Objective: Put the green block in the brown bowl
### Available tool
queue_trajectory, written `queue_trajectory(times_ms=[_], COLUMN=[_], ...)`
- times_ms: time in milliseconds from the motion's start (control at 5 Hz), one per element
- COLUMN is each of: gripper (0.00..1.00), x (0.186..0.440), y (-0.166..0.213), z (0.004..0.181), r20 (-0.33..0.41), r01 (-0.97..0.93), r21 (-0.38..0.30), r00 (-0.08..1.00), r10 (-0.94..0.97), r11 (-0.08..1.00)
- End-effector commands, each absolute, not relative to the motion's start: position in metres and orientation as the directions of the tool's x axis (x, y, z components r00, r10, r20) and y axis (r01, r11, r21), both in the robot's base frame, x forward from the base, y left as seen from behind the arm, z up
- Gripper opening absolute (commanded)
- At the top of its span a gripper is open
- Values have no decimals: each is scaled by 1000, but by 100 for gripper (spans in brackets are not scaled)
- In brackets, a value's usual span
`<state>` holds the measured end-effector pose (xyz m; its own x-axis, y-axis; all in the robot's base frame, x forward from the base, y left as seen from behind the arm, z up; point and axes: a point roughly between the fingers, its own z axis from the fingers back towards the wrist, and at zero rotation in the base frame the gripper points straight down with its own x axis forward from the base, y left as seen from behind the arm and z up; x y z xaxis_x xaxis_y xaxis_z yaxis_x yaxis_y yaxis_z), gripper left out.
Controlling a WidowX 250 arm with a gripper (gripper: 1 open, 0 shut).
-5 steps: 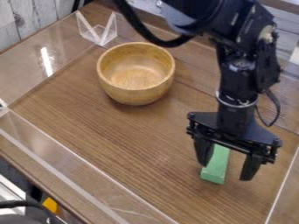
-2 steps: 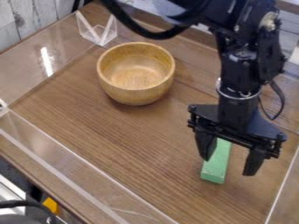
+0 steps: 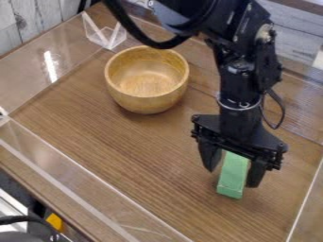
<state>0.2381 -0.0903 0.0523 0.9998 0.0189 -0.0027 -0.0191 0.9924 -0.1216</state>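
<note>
**Open fingers slide left over the green block**

Camera view: The gripper [image 3: 236, 170] points down with its fingers [image 3: 207, 160] spread wide, holding nothing. They stand on both sides of the green block [image 3: 233, 177], which lies flat on the wooden surface [image 3: 113, 151]. A second ago the arm stood a bit more to the right. The block has not moved. The brown bowl [image 3: 146, 78] sits well apart, up and left.

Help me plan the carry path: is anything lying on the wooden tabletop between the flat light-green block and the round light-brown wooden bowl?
Nothing: the camera view shows bare wood grain between the flat light-green block and the round light-brown wooden bowl.
</note>
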Motion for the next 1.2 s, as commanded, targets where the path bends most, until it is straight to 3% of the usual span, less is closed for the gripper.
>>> queue_trajectory(times_ms=[0,200,400,1000], gripper=[100,100,0,0], x=[242,242,242,250], y=[-94,-99,-103,-116], z=[47,35,34,53], r20=[18,15,18,16], r01=[-66,-112,-70,-37], r21=[-124,-118,-114,-106], r00=[998,993,997,999], r10=[68,114,72,39], r11=[990,987,991,994])
